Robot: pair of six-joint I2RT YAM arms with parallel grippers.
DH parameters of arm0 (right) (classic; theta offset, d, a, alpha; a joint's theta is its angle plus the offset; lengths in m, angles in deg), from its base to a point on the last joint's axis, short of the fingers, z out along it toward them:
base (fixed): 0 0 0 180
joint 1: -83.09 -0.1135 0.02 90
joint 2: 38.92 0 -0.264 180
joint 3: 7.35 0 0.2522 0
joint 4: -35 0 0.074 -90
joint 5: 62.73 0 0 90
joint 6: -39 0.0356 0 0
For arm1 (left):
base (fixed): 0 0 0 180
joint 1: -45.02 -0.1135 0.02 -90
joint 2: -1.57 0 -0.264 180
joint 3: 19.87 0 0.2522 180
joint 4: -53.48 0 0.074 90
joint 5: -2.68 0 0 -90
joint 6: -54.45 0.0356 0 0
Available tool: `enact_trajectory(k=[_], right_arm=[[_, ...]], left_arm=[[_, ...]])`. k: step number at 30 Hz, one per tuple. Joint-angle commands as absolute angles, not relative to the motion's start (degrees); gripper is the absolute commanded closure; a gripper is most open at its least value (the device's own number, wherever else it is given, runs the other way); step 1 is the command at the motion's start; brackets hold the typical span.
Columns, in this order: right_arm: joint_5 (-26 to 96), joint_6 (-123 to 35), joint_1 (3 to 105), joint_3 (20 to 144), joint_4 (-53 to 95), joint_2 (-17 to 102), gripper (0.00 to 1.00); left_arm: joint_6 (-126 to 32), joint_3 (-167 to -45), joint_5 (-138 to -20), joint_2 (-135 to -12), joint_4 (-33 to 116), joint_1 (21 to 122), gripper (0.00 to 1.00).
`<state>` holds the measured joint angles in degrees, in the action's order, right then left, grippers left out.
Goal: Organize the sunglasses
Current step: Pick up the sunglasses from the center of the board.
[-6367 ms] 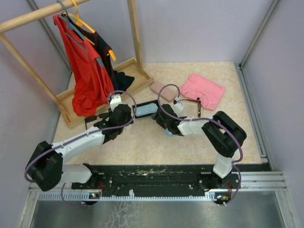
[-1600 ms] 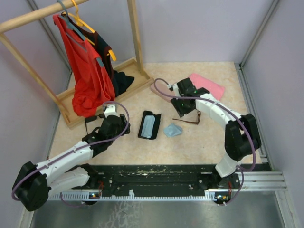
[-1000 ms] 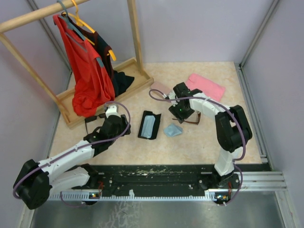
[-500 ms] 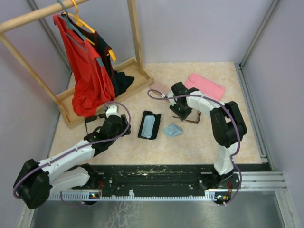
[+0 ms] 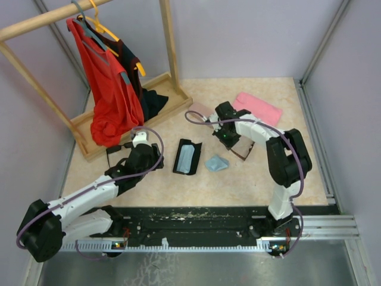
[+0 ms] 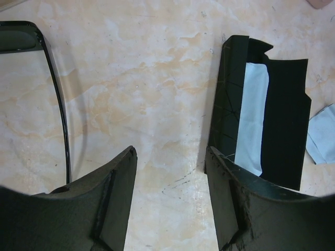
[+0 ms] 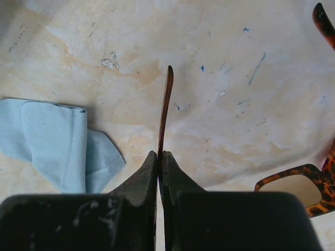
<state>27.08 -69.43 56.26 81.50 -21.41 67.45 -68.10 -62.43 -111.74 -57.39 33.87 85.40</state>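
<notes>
The reddish-brown sunglasses (image 5: pixel 243 150) lie unfolded on the floor right of centre. My right gripper (image 5: pixel 229 139) is shut on their thin temple arm (image 7: pixel 166 104); in the right wrist view the jaws (image 7: pixel 159 155) pinch that arm edge-on, and the tortoise frame (image 7: pixel 299 189) shows at the lower right. The black sunglasses (image 5: pixel 117 150) lie at the left by the rack base, with their lens and temple (image 6: pixel 56 104) left of my left gripper (image 6: pixel 170 157). My left gripper (image 5: pixel 150 159) hovers open over bare floor with nothing between its fingers.
An open black case (image 5: pixel 187 156) with a pale lining (image 6: pixel 251 120) lies between the arms. A blue cloth (image 5: pixel 217 163) sits beside it. A pink case (image 5: pixel 199 110) and a pink folded cloth (image 5: pixel 261 107) lie further back. A wooden clothes rack (image 5: pixel 128 104) with hanging garments stands at the back left.
My right gripper's jaws have closed onto the temple arm of the reddish-brown sunglasses. The left arm has moved only a little.
</notes>
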Motion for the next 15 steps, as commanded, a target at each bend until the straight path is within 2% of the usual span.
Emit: enact_trajectory(k=[1,8,12,15], right_arm=[[27.31,-69.11,56.28,81.99,-18.82,58.43,1.00],[27.47,-65.21,56.28,76.69,-11.37,44.00,1.00],[29.11,-61.42,56.23,69.75,-0.50,33.56,1.00],[33.23,-60.06,56.28,60.96,12.91,23.16,1.00]], left_arm=[[-68.90,-65.35,-112.02,-56.60,32.74,85.54,0.39],[-70.49,-68.05,-110.89,-52.91,29.88,85.54,0.39],[-71.06,-69.97,-108.65,-50.94,28.71,85.54,0.38],[-71.16,-71.90,-106.50,-50.72,27.66,85.47,0.37]])
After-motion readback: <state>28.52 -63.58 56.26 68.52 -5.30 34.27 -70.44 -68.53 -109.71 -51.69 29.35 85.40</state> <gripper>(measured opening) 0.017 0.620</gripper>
